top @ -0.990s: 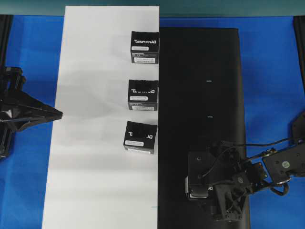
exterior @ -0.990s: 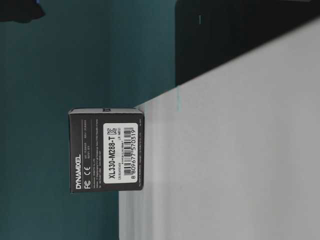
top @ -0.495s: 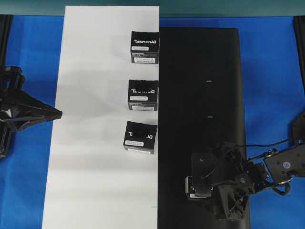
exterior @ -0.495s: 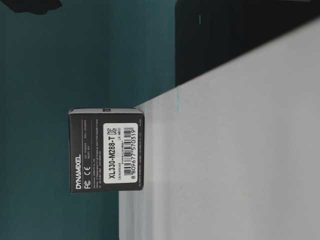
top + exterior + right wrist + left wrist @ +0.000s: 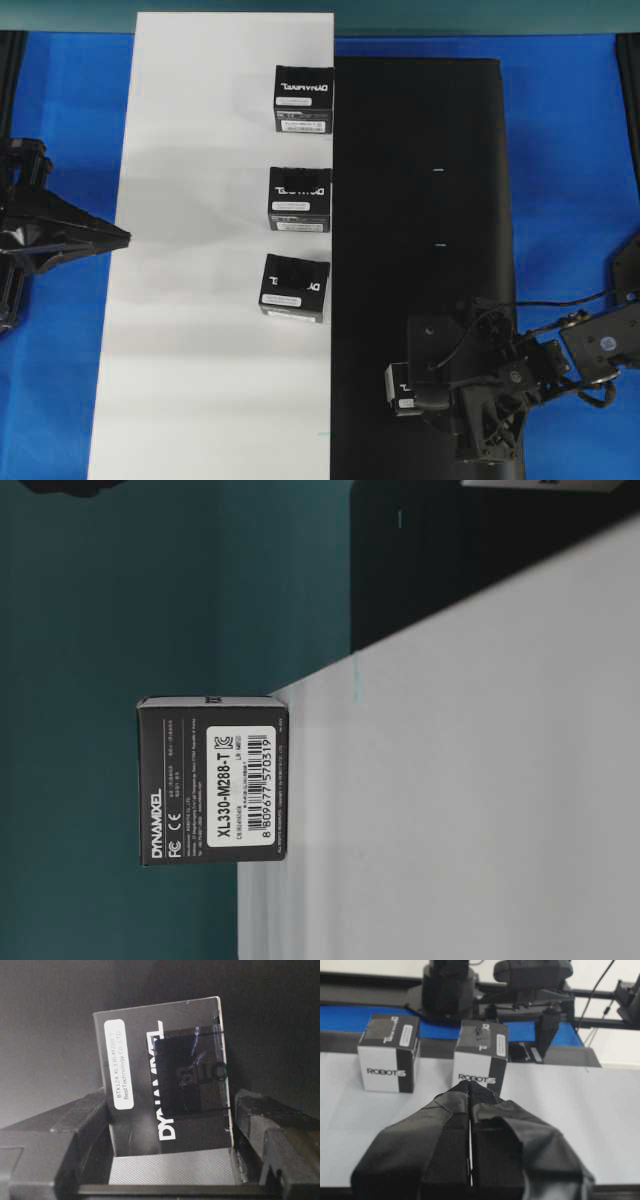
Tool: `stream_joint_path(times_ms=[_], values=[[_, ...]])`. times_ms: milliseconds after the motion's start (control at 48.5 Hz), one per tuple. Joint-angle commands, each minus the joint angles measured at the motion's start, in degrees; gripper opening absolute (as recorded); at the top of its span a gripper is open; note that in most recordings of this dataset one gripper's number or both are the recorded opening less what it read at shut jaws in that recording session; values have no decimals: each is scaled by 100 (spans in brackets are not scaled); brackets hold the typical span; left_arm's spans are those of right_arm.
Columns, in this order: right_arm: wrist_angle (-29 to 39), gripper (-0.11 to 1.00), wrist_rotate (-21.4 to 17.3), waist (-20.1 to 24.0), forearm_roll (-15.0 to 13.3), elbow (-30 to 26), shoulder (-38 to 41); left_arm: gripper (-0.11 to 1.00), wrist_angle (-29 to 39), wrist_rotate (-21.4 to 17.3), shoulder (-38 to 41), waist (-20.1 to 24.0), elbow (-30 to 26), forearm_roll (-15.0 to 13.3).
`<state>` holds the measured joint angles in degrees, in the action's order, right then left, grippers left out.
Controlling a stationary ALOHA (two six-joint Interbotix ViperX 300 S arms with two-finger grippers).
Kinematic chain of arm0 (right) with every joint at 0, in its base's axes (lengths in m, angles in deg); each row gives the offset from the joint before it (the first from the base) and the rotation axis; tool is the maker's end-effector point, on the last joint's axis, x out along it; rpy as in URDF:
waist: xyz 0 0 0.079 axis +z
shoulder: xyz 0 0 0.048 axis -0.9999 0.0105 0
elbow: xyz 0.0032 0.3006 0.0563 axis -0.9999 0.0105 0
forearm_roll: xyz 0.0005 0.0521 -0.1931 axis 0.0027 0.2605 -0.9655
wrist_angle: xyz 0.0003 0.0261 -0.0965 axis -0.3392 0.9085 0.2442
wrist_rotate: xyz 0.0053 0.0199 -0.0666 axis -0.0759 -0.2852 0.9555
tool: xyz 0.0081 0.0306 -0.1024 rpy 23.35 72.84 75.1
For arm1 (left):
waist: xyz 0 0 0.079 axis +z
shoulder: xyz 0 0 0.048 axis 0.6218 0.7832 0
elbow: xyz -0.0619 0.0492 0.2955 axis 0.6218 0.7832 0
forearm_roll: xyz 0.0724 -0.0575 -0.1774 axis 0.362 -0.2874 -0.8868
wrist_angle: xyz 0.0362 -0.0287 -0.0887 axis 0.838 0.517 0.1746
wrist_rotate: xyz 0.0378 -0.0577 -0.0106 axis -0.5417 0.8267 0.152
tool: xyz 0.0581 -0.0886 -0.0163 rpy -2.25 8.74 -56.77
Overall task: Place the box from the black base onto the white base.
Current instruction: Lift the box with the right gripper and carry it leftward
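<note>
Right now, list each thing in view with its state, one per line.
box: on the black base, between the right end effector's fingers
three other boxes: upright on the white base
left end effector: shut, holding nothing
right end effector: fingers flank the box, grip unclear

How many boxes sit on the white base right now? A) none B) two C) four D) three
D: the overhead view shows three boxes in a column near the right edge of the white base; the fourth box is over the black base, between the right gripper's jaws.
</note>
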<state>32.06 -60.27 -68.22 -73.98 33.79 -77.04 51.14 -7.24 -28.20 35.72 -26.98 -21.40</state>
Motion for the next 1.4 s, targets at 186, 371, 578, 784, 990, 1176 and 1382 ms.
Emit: stream_joint_path(times_ms=[186,371,578,784,990,1176,1382], values=[[18,61,9,-9,26,-35,-756,-5,-26,114,9,18,-132,18],[26,61,9,88,26,35,-1020,-5,-26,158,9,18,-132,18],[571,61,9,185,26,-413,-1020,-5,-26,167,0,18,-132,9],[1327,58,18,176,-97,-1063,-800,-5,88,176,-9,18,-132,18],[1538,58,9,176,-97,-1582,-483,-5,158,202,-44,9,-185,18],[1547,58,26,114,-123,-2021,-141,-5,264,308,-62,9,-246,18],[1705,58,18,18,-132,-2716,308,-5,422,439,-79,-26,-316,18]])
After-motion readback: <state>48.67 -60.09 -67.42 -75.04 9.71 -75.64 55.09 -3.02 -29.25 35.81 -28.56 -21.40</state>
